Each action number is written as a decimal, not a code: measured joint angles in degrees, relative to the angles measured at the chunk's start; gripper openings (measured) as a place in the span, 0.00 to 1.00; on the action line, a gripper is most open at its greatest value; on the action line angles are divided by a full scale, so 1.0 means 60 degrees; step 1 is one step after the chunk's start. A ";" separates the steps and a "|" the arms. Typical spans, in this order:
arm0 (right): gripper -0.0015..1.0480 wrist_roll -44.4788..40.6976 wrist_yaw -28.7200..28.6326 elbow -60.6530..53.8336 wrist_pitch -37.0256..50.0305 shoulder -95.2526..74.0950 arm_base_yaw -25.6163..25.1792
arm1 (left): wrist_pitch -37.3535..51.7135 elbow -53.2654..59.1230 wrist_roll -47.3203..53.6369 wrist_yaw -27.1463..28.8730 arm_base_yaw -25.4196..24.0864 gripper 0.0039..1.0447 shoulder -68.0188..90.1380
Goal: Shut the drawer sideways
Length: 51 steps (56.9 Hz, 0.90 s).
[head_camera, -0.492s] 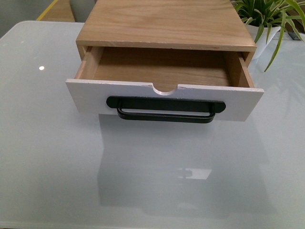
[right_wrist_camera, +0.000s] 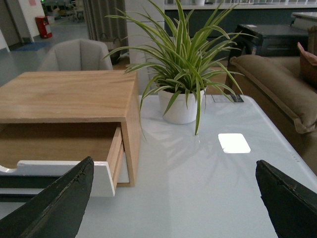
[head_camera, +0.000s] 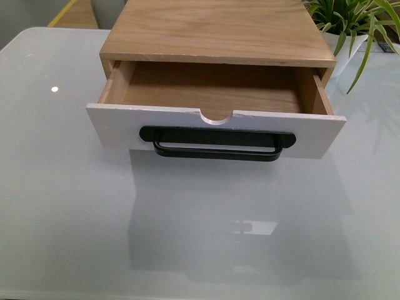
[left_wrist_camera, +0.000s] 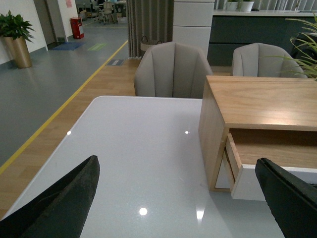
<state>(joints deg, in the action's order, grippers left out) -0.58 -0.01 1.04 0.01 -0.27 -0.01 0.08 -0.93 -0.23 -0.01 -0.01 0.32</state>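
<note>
I see the drawer [head_camera: 215, 128] standing well out of its light wood-grain case [head_camera: 219, 28] on the glossy pale table [head_camera: 62, 219] — flat white front, half-round notch, long black bar handle [head_camera: 217, 144], bare wood inside. My left end effector [left_wrist_camera: 177, 161] and right end effector [right_wrist_camera: 174, 162] both stand spread wide, gripping nothing — only their dark tapered fingers [left_wrist_camera: 64, 203] show, cut off by the frame.

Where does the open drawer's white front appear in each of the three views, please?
Front view: drawer front, centre of the picture.
Left wrist view: drawer front, lower right of the picture.
Right wrist view: drawer front, lower left of the picture.
Shared landmark: the wooden cabinet above it.
</note>
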 joint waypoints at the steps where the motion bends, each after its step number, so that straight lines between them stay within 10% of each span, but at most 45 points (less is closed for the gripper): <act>1: 0.91 0.0000 -0.0004 0.0000 0.0000 0.0000 0.0000 | 0.0000 0.0000 0.0000 0.0000 0.0000 0.92 0.0000; 22: 0.91 0.0022 0.0044 0.0007 -0.0018 -0.0015 0.0004 | -0.0022 -0.0007 -0.0004 -0.0033 -0.0004 0.92 0.0015; 32: 0.91 0.0448 0.1912 0.0954 -0.2652 -0.1894 0.0776 | -0.3333 -0.1279 -0.0448 -0.1275 -0.0324 0.92 0.2222; 51: 0.91 -0.0962 0.0885 0.1209 -0.0437 -0.4360 0.0998 | -0.0809 -0.1654 0.0477 -0.2459 -0.0091 0.92 0.5133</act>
<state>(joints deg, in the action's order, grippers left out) -6.35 5.30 8.29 -2.61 -26.44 5.98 -4.78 -10.85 2.63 -14.76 -0.56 31.11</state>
